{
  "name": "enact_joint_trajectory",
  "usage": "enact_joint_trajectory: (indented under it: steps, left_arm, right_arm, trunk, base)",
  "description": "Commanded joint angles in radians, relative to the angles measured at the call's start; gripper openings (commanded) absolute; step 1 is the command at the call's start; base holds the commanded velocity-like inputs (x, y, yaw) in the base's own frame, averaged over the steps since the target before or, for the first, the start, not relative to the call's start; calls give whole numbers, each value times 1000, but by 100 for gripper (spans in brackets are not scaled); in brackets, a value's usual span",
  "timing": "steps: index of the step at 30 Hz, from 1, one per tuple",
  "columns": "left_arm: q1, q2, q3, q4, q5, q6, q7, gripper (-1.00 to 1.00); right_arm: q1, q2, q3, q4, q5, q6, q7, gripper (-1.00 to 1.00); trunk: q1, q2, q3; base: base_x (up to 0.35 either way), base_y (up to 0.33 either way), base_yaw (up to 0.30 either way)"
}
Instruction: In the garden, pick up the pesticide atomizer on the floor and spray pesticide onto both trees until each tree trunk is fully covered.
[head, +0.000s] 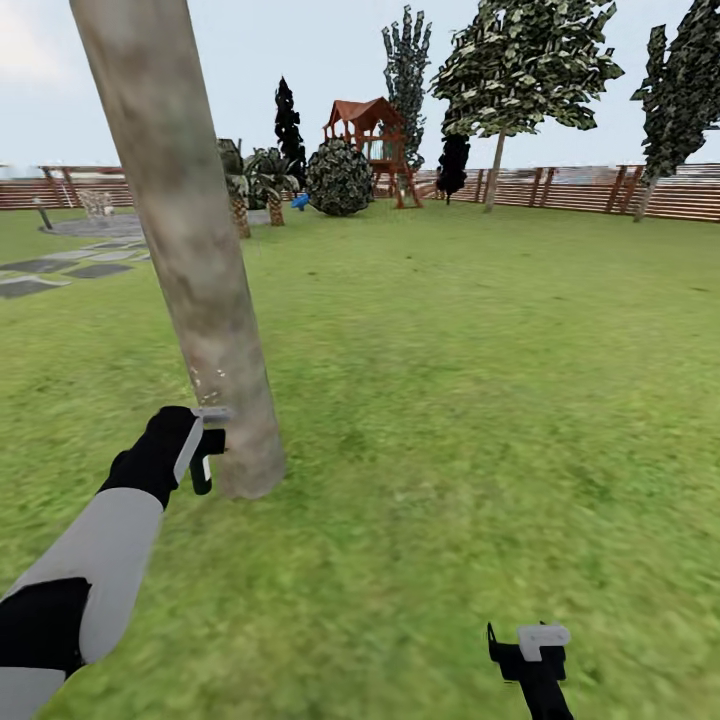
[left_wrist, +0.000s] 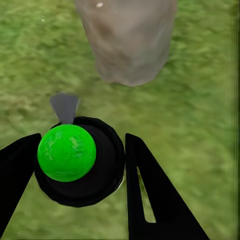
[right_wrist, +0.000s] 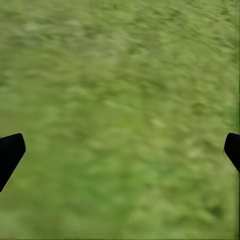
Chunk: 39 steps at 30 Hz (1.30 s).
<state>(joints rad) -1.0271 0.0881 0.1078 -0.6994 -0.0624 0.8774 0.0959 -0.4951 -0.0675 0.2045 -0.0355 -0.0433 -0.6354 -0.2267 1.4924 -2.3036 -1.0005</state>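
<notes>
Pincer of left arm (left_wrist: 82, 165) grips the small black round-bodied pesticide atomizer (left_wrist: 80, 162) around its rigid, probably light body, near the mottled grey-brown tree trunk (head: 195, 270); right pincer (right_wrist: 120, 150) hangs released.

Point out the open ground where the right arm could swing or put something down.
Open grass runs from the near tree trunk right toward the fence, and lies bare under the right pincer. It is tight at the trunk's foot, where the left pincer holds the sprayer, and crowded around the far bush and playhouse.
</notes>
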Motion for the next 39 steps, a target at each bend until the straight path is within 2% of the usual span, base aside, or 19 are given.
enact_joint_trajectory:
  steps: [1, 5, 8, 9, 11, 13, 14, 16, 19, 20, 24, 30, 34, 39]
  left_arm:
    - [-1, -1, 2, -1, -7, 5, -2, -100]
    - [9, 10, 4, 1, -10, 2, -3, -100]
    - [71, 49, 13, 0, -8, -4, -4, -100]
    - [84, 48, 13, 1, -7, -5, -4, -100]
    - [91, 23, 13, 2, -7, -6, -4, -100]
    - [92, -14, 16, 0, -7, -7, -4, -100]
    - [92, -21, 16, 0, -8, -8, -4, -100]
    - [99, -7, 24, 0, -10, -9, -4, -100]
    - [114, 34, 45, 0, -7, -11, -5, -100]
    - [115, 33, 45, 0, -7, -16, -5, -100]
    - [117, 6, 46, 8, -7, -79, -4, -100]
    - [129, 15, 45, 14, -11, -89, -4, -100]
    - [159, 7, 42, 13, -12, -92, -3, -100]
    - [162, 6, 43, 14, -9, -92, -2, -100]
  right_arm:
    - [0, 0, 9, 0, -4, -1, -5, 100]
    - [0, 0, 9, 0, -6, -1, -5, 100]
    - [0, 0, 9, -1, -6, -1, -5, 100]
    - [0, 0, 9, -1, -6, -1, -5, 100]
    - [0, 0, 9, -1, -6, -1, -5, 100]
    - [0, 0, 8, -1, -6, -1, -5, 100]
    - [0, 0, 7, -1, -6, -1, -5, 100]
    - [0, 0, 8, -1, -6, -1, -5, 100]
    - [0, 0, 8, -1, -6, -1, -5, 100]
    - [0, 0, 8, 0, -6, -1, -5, 100]
    - [0, 0, 8, 0, -6, -1, -5, 100]
    - [0, 0, 8, 0, -6, -1, -5, 100]
    - [0, 0, 8, 0, -6, -1, -5, 100]
    - [0, 0, 7, 0, -6, -1, -6, 100]
  trunk:
    - [0, 0, -1]
    - [0, 0, -1]
    - [0, 0, -1]
    - [0, 0, -1]
    - [0, 0, -1]
    - [0, 0, -1]
    - [0, 0, -1]
    - [0, 0, -1]
    - [0, 0, -1]
    - [0, 0, -1]
    - [0, 0, -1]
    - [0, 0, -1]
    - [0, 0, -1]
    - [0, 0, -1]
  base:
    - [230, -203, 0]
    - [230, -203, 0]
    - [196, -216, 32]
    - [89, -254, 203]
    - [30, -267, 253]
    - [9, -271, 270]
    - [3, -273, 276]
    - [1, -273, 277]
    - [58, -269, 278]
    - [164, -240, 236]
    - [251, -161, 66]
    - [97, -16, 97]
    - [6, 0, 244]
    - [177, -112, 34]
